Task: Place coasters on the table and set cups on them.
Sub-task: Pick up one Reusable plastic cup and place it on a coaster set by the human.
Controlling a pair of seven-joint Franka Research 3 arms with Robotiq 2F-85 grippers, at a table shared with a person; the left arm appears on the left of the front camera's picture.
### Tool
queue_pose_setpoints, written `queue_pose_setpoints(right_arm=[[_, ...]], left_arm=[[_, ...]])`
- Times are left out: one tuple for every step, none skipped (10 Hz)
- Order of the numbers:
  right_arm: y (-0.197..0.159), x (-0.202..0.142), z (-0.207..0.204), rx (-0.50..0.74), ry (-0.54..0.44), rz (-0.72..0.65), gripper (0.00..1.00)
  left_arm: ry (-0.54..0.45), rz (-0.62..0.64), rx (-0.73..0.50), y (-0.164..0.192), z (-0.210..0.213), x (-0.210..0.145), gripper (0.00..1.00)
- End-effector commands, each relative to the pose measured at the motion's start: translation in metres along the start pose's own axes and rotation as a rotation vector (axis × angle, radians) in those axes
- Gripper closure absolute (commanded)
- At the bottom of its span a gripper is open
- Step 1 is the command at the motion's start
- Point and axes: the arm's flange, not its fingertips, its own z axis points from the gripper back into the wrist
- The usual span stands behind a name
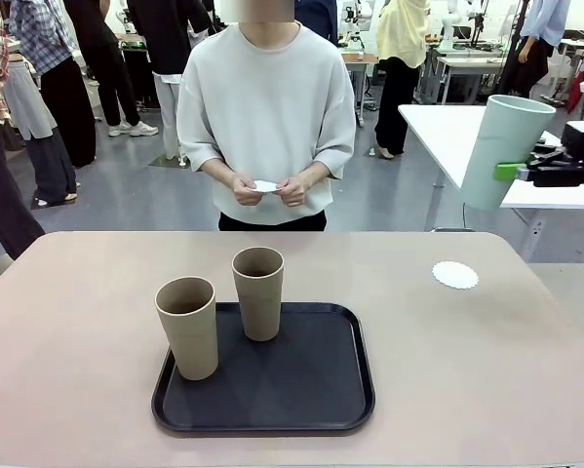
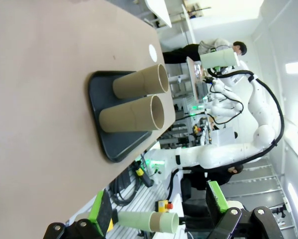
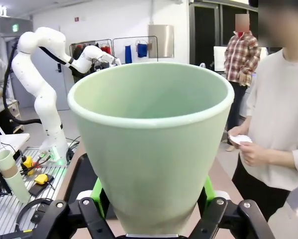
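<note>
Nearest me, my left gripper (image 2: 158, 208) has its jaws spread wide with nothing between them. Its wrist camera sees the table (image 2: 39, 99) sideways.

The black tray (image 1: 311, 390) sits by the near edge, a little left of the middle. On it the tan cup (image 1: 186, 331) stands upright at the front left. The brown cup (image 1: 258, 297) stands upright just behind it, near but apart. Either side of the tray the matte beige-pink top lies bare out to its rounded corners, so there is broad room to move.

One coaster (image 1: 454, 275) lies flat toward the far right corner, well apart from the tray. Above that corner my right gripper (image 1: 514, 172) hangs in the air, jaws clamped on the green cup (image 1: 501, 146), which leans with its mouth upward. I cannot tell whether it is over the table or past the edge. The right wrist camera adds what the front one hides: a green pad on each side of the cup's lower wall.

The person (image 1: 267, 107) stands at the middle of the far edge, holding a second coaster (image 1: 265, 186) in both hands. Behind are a white table (image 1: 447, 132), grey floor and other people.
</note>
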Motion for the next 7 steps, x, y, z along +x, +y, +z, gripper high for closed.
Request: queue_pose_setpoints(right_arm=[[0.0061, 0.0044, 0.0131, -0.018, 0.012, -0.033, 0.17], [0.0056, 0.0018, 0.0183, -0.048, 0.03, -0.042, 0.17], [0.0109, 0.0024, 0.0128, -0.078, 0.038, -0.05, 0.17], [0.0025, -0.0008, 0.0169, -0.032, 0.01, -0.006, 0.17], [0.0025, -0.0008, 0.0169, -0.032, 0.01, -0.006, 0.17], [0.0025, -0.0008, 0.0169, -0.032, 0.01, -0.006, 0.17], [0.0025, -0.0008, 0.0169, -0.032, 0.01, -0.006, 0.17]], left_arm=[[-0.006, -0.016, -0.011, -0.0005, 0.0015, -0.0004, 0.0], [-0.006, -0.016, -0.011, -0.0005, 0.0015, -0.0004, 0.0], [-0.006, -0.016, -0.011, -0.0005, 0.0015, -0.0004, 0.0], [-0.006, -0.016, -0.011, -0.0005, 0.0015, -0.0004, 0.0], [-0.006, -0.016, -0.011, -0.0005, 0.0015, -0.0004, 0.0], [-0.006, -0.016, -0.011, -0.0005, 0.0015, -0.0004, 0.0], [-0.006, -0.016, -0.011, -0.0005, 0.0015, -0.0004, 0.0]])
